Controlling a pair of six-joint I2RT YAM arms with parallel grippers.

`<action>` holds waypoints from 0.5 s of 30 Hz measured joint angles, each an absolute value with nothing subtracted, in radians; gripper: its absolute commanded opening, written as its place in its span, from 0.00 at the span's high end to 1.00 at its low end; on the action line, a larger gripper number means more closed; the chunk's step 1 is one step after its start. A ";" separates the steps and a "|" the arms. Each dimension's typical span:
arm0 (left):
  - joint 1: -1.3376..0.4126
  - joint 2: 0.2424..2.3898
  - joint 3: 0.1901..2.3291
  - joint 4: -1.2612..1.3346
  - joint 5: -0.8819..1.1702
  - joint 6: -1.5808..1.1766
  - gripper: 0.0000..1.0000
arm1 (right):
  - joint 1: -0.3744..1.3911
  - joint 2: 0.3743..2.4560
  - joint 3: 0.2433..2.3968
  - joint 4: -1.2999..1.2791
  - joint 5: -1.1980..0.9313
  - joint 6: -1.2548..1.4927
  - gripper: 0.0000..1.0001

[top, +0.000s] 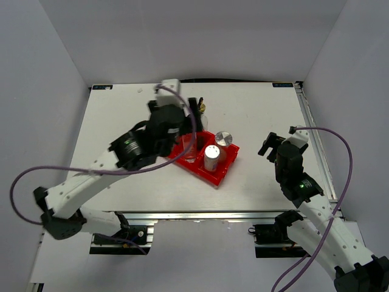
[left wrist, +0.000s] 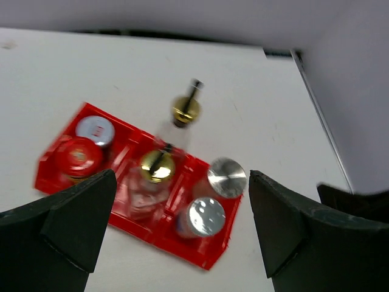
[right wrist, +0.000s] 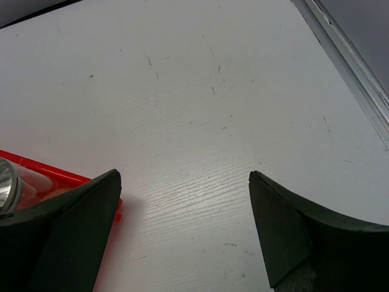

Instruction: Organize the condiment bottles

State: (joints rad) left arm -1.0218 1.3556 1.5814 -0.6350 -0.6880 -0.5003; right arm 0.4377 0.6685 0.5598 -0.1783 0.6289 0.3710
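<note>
The red bin (left wrist: 200, 255) holds a red-lidded jar (left wrist: 79, 156), a silver-capped shaker (left wrist: 94, 129), a clear gold-topped bottle (left wrist: 157, 167) and two more silver-capped shakers (left wrist: 227, 176) (left wrist: 205, 216). A second gold-topped bottle (left wrist: 185, 109) stands in the bin's far middle compartment. My left gripper (left wrist: 179, 210) is open and empty, high above the bin; in the top view it (top: 188, 131) hangs over the bin's left half (top: 213, 176). My right gripper (top: 270, 146) is open and empty over bare table right of the bin; the wrist view (right wrist: 182, 201) shows the same.
The bin's right corner (right wrist: 42, 176) and one silver cap (right wrist: 5, 185) show at the left edge of the right wrist view. A metal rail (top: 316, 140) runs along the table's right edge. White walls enclose the table.
</note>
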 measured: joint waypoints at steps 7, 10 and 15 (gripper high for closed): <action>-0.700 1.068 1.350 -0.539 -0.811 -0.543 0.02 | 0.438 0.687 0.560 -0.178 0.645 0.373 0.11; -0.487 1.068 1.238 -0.518 -0.794 -0.580 0.02 | 0.438 0.687 0.560 -0.178 0.649 0.378 0.11; -0.210 1.142 1.041 -0.466 -0.652 -0.620 0.02 | 0.438 0.685 0.560 -0.172 0.653 0.384 0.11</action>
